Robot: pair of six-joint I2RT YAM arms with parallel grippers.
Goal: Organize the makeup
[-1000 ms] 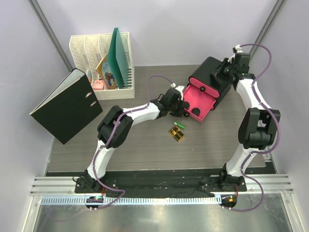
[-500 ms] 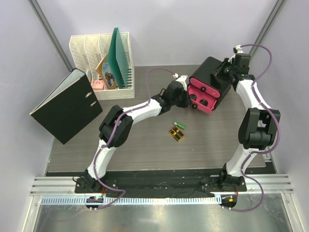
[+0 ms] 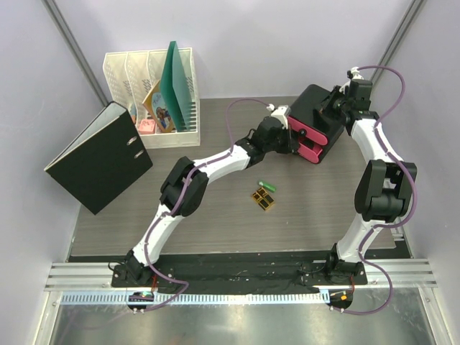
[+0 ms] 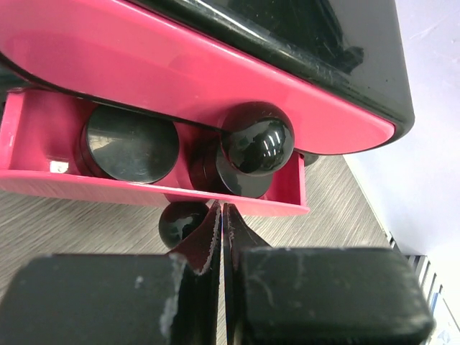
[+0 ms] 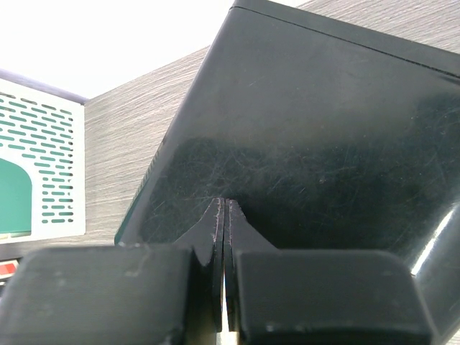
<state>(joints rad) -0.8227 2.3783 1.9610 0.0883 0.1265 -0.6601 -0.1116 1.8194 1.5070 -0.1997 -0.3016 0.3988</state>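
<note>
The black box [image 3: 322, 109] with pink drawers stands at the back right. Its lower pink drawer [image 4: 43, 122] is out a little, with two black round jars inside: one [image 4: 129, 144] in plain sight, the other [image 4: 208, 171] half hidden behind the upper drawer's knob [image 4: 257, 138]. My left gripper [image 3: 290, 139] [image 4: 221, 210] is shut, tips against that drawer's front beside its knob [image 4: 181, 221]. My right gripper [image 3: 336, 108] [image 5: 223, 204] is shut, tips pressed on the box's black side. A small green tube [image 3: 267, 185] and gold-and-black cases [image 3: 263, 200] lie on the table.
A white file rack [image 3: 147, 68] with a green folder [image 3: 175, 85] stands at the back left. A black binder [image 3: 97, 158] leans at the left. A white perforated rack [image 5: 39, 172] shows in the right wrist view.
My left gripper has moved right and back, pushing the pink drawer from wide open to almost shut. The right arm and the box's place are unchanged.
</note>
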